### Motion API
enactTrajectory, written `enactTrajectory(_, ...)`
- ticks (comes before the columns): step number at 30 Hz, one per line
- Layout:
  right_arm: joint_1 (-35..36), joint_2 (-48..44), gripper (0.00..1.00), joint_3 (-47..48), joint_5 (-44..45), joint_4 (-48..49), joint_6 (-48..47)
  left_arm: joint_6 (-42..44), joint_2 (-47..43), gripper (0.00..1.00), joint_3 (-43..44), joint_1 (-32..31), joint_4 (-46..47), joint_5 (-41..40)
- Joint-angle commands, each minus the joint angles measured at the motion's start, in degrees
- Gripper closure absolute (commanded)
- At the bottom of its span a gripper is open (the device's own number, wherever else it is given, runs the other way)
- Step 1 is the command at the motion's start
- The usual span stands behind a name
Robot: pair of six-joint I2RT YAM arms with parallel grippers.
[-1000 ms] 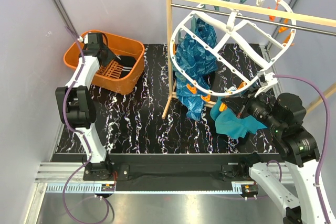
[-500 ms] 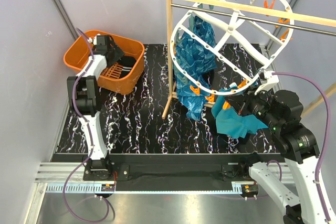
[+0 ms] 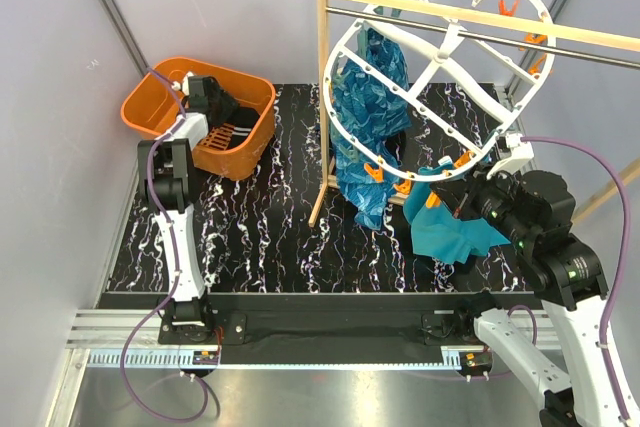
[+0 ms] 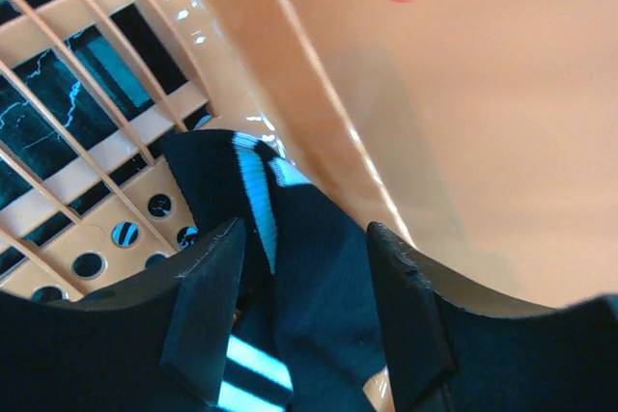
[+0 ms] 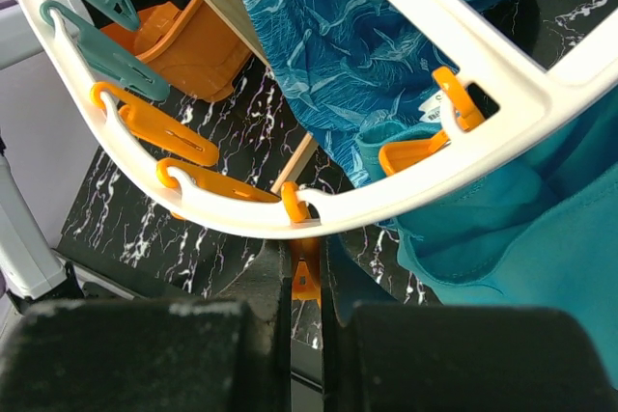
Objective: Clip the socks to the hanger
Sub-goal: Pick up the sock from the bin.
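Observation:
A black sock with thin white stripes (image 4: 309,277) lies in the corner of the orange basket (image 3: 150,107). My left gripper (image 4: 304,238) is open, with one jaw on each side of the sock; in the top view it (image 3: 213,100) reaches down into the basket. The white oval hanger (image 3: 440,44) hangs tilted from the rack, with orange and teal clips round its rim. My right gripper (image 5: 306,262) is shut on an orange clip (image 5: 294,202) at the hanger's lower rim (image 5: 435,171), and it shows in the top view (image 3: 440,197) too.
A blue patterned cloth (image 3: 370,107) and a plain teal cloth (image 3: 450,232) hang from the hanger's clips. The wooden rack bar (image 3: 322,97) and its metal rod (image 3: 590,45) pass in front of the hanger. The basket wall (image 4: 435,94) is close to my left gripper.
My left arm has reached further into the basket toward its back right corner. The hanger has tipped a little, its top rim higher. My right gripper has kept hold of the clip.

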Motion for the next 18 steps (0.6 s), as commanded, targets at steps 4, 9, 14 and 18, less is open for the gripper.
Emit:
enactTrajectory(4, -0.09, 1.95, 1.00, 1.94, 3.30, -6.20, 2.62, -4.21, 1.59, 0.45, 0.80, 0.44, 5.92, 0.14)
enactTrajectory(9, 0.00, 1.69, 1.00, 2.47, 3.92, -7.70, 2.45, -4.30, 3.44, 0.54, 4.05, 0.80, 5.13, 0.57)
enactTrajectory(14, -0.09, 1.60, 1.00, 2.47, 3.56, -8.57, 2.71, -4.30, 4.76, 0.81, 6.07, 1.32, 3.91, 3.73)
enactTrajectory(18, -0.09, 1.60, 1.00, 2.29, 3.21, -8.93, 2.89, -3.42, 3.18, 1.00, 6.16, 1.41, 2.58, 4.18)
